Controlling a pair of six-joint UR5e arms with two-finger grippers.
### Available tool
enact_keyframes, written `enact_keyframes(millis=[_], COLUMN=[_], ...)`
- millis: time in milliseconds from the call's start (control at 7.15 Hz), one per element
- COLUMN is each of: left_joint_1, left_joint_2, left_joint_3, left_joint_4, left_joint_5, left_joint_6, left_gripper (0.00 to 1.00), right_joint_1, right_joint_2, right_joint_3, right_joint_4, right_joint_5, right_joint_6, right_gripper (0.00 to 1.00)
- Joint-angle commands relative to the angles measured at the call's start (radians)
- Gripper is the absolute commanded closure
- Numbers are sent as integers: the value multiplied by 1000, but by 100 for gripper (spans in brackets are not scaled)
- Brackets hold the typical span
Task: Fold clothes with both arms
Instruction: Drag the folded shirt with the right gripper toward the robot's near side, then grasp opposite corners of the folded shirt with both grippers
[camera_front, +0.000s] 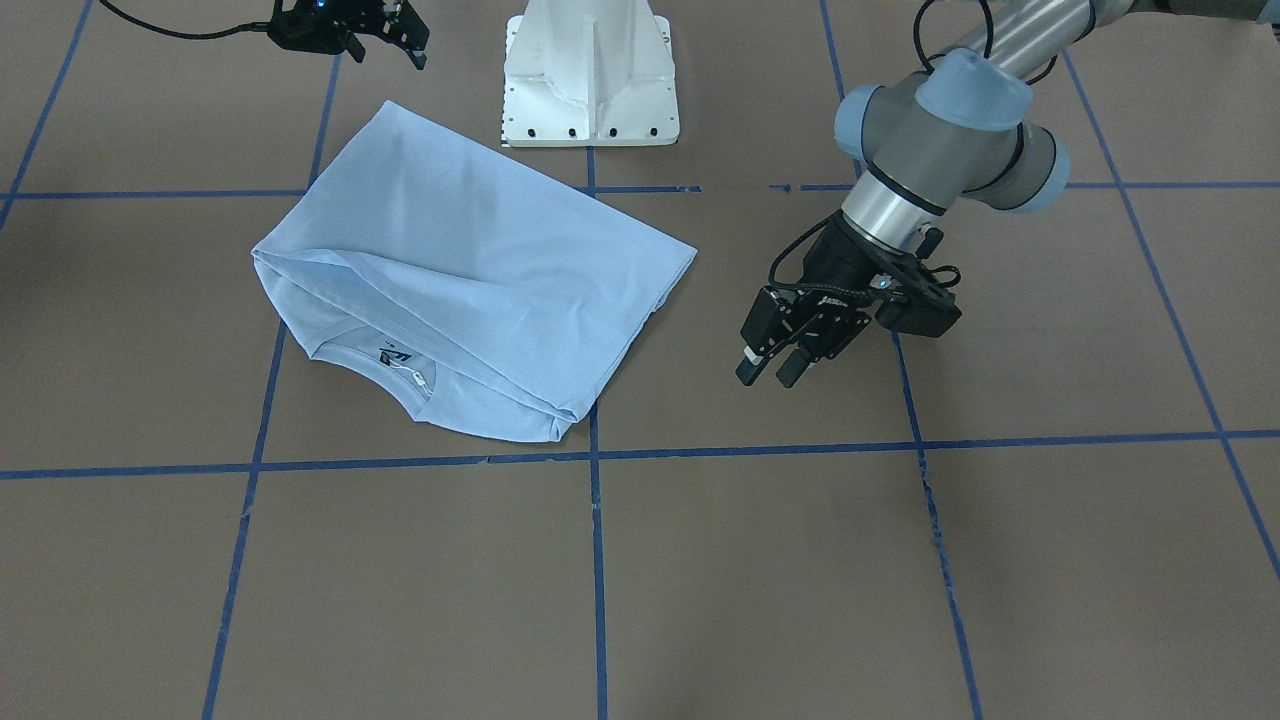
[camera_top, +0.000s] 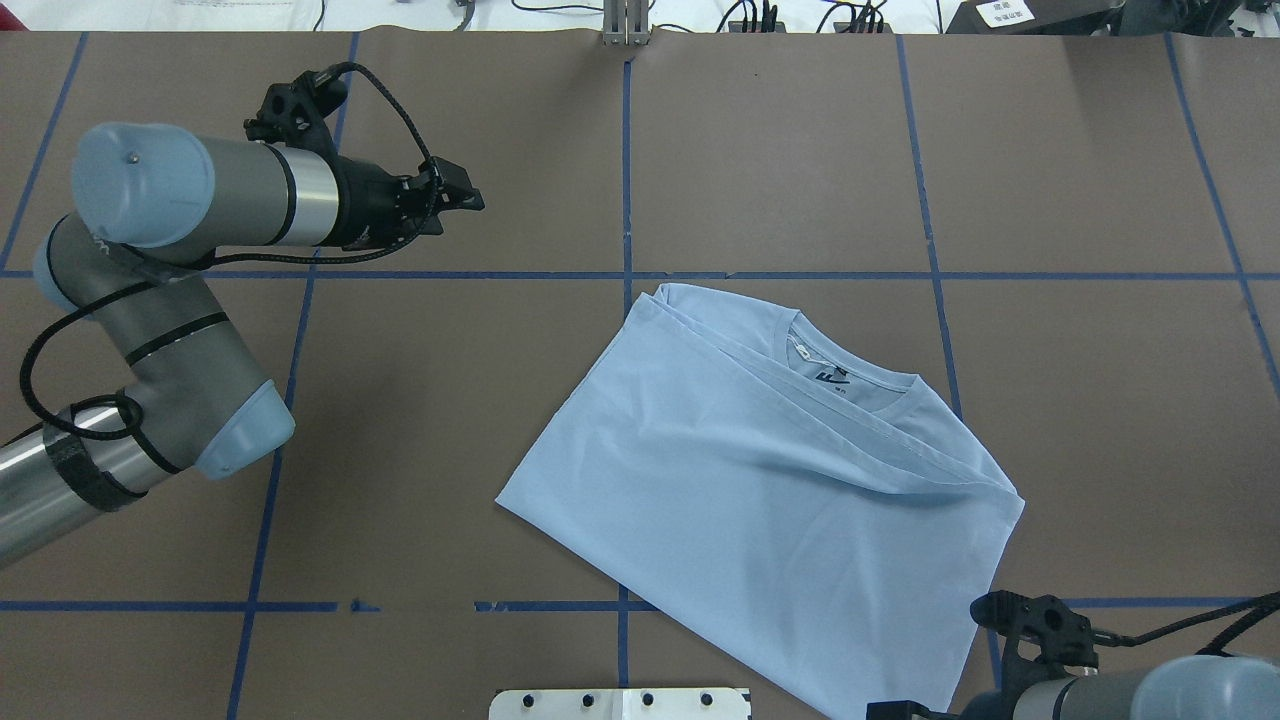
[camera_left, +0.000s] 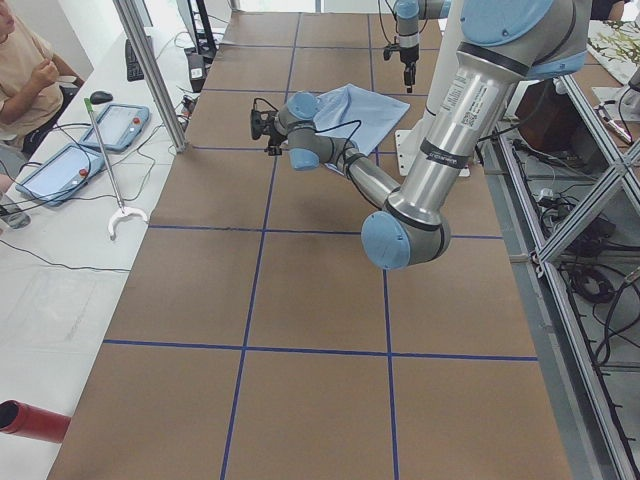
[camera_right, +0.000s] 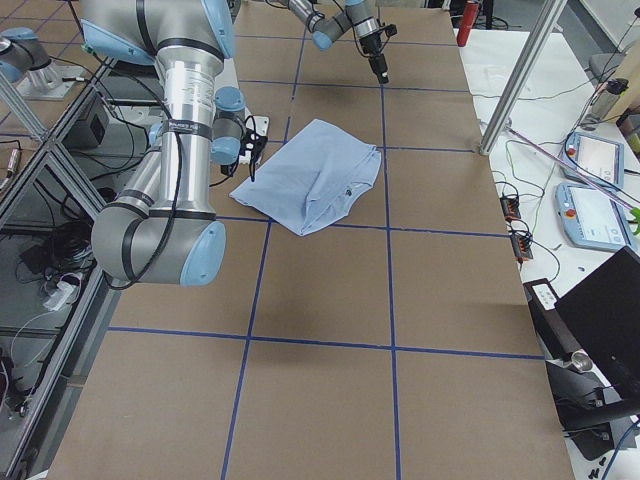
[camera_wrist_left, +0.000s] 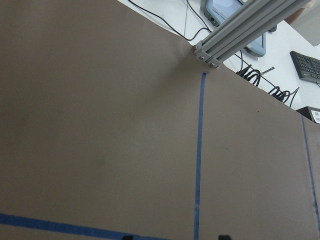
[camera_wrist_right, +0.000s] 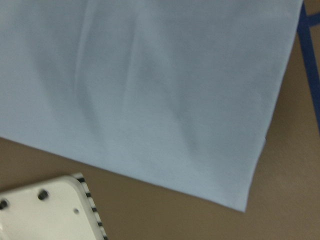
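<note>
**Arm hardware: visual check**

The left arm (camera_top: 180, 190) and right arm (camera_right: 185, 110) have grey-silver tubes, pale blue joint caps and black braided cables looped outside. The left end effector (camera_front: 768, 376) is black, two-fingered. The pedestal (camera_front: 590, 75) is white, with dark screws along its foot.

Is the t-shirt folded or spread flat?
Folded: the t-shirt lies in overlapping layers, a fold edge running below its collar; no sleeves show.

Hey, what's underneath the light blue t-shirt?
The t-shirt lies on the brown table. A blue tape line runs under it and reappears beyond. Anything else beneath the folded fabric is covered.
</note>
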Motion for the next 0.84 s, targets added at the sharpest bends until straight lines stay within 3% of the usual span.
enact_keyframes(millis=[0, 140, 420, 700], left_joint_1=[110, 165, 267, 360], left_joint_2=[80, 149, 146, 117], left_joint_3=[-39, -106, -156, -141], left_joint_4=[5, 41, 168, 170], left_joint_5=[-35, -35, -34, 0], left_joint_6=[-118, -134, -248, -252], left_gripper=[35, 35, 35, 35], right_joint_1=[159, 271, 431, 464], right_joint_2=[46, 48, 156, 169], right_joint_3=[-38, -68, -194, -213], right_joint_4=[-4, 0, 17, 19], right_joint_5=[-123, -115, -75, -38], right_joint_6=[6, -4, -35, -38], right_gripper=[0, 0, 0, 0])
